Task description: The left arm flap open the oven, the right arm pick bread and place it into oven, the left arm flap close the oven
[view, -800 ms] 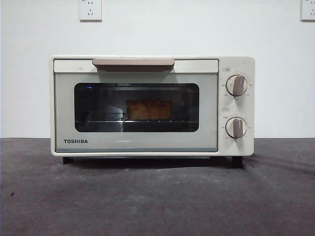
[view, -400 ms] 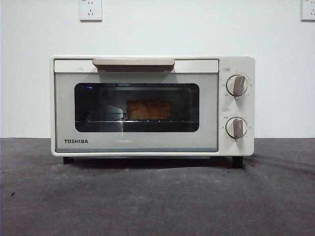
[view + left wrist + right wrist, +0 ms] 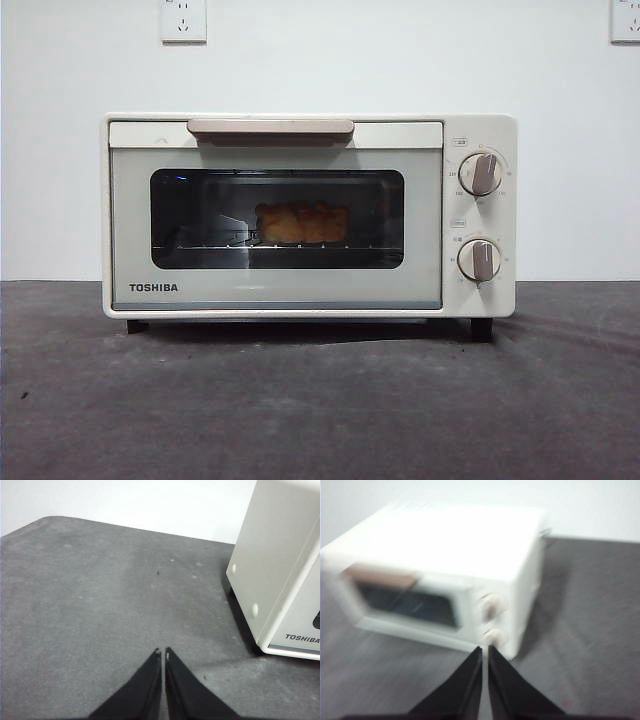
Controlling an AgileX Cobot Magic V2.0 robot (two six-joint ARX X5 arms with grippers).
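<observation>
Sitting shut on the desk [image 3: 320, 400], the oven [image 3: 310, 215] had its door upright and the bread [image 3: 301, 223] on the rack inside, at window centre. Left gripper [image 3: 161, 653] hung off the oven's side, fingers pressed together, empty; right gripper [image 3: 484, 650] too, facing the oven at about 12 o'clock. Judging by this, nothing of the job remained.
</observation>
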